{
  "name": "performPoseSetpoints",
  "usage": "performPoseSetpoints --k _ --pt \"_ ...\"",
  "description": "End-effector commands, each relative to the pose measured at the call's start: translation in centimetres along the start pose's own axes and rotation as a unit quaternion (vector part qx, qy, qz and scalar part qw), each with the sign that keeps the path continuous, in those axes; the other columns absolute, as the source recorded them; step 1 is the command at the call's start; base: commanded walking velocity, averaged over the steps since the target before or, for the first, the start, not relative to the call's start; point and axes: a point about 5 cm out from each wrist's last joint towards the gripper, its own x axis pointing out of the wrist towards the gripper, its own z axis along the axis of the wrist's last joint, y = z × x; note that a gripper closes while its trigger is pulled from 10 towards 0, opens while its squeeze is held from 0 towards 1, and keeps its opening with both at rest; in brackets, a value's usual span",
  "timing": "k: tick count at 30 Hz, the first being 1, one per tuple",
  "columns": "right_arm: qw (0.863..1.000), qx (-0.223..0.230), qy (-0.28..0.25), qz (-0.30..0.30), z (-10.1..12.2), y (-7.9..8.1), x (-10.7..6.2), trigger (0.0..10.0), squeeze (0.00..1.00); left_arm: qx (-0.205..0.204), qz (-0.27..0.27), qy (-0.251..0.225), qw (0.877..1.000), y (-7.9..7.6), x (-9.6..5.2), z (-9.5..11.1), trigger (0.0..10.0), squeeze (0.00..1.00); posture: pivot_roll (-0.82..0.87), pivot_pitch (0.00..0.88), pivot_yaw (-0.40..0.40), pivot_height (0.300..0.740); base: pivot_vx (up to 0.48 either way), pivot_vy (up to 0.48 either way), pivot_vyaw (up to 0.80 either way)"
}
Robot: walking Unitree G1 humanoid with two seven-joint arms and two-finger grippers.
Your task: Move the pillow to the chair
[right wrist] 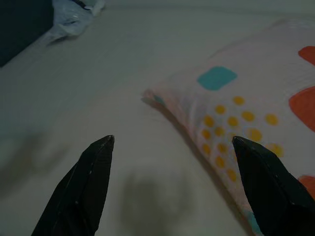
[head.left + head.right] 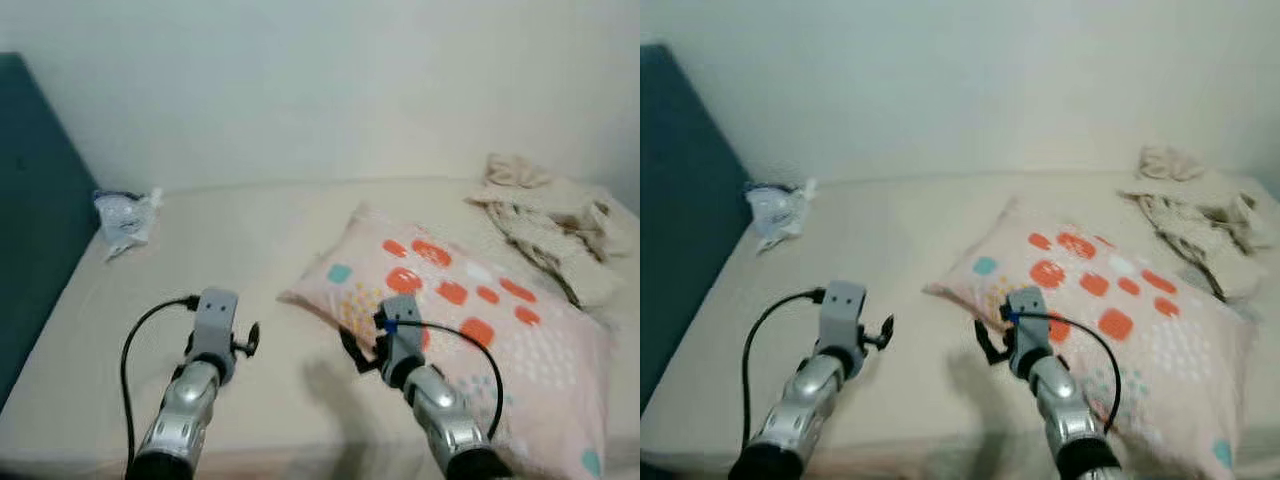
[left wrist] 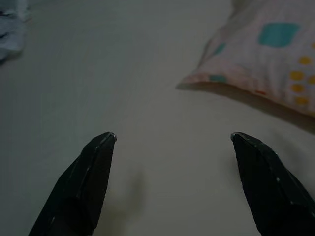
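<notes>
Right gripper point(image 1: 172, 140): fingers spread wide, holding nothing. It hovers over the bare sheet just off the near left corner of the pillow point(image 2: 470, 310), with one finger point(image 1: 268, 182) overlapping the pillow's edge in the wrist view; contact cannot be confirmed. In the left eye view this gripper sits low and right of centre.

Left gripper point(image 3: 172, 137): fingers likewise spread wide, holding nothing, poised above the open sheet in the lower left of the left eye view, well apart from the pillow, whose corner lies ahead of it and to its right.

Pillow: pale pink, printed with orange, teal and yellow patches, lying flat and diagonally on the bed point(image 2: 250, 250), occupying the lower right of the frame.

Remaining items: a crumpled beige blanket point(image 2: 555, 225) in the upper right of the frame, near the pillow's far end. A small crumpled white plastic bag point(image 2: 125, 218) at the upper left of the bed, beside a dark teal headboard point(image 2: 30, 220). A plain pale wall point(image 2: 320, 90) fills the top of the frame.
</notes>
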Motion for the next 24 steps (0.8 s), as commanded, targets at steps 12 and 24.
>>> performPoseSetpoints --k 12,24 --pt "1.0 0.002 0.008 -0.016 -0.47 -0.58 -0.46 10.0 0.0 0.001 -0.009 0.021 1.0 -0.39 -0.04 -0.64 10.0 0.0 -0.04 0.085 0.0 0.74 0.0 0.0 0.0" --pt "1.0 0.006 0.007 -0.022 -0.51 -0.67 -0.6 10.0 0.0 0.004 -0.014 0.023 1.0 -0.5 -0.07 -0.63 10.0 0.0 -0.04 0.095 0.007 0.74 0.0 -0.4 0.0"
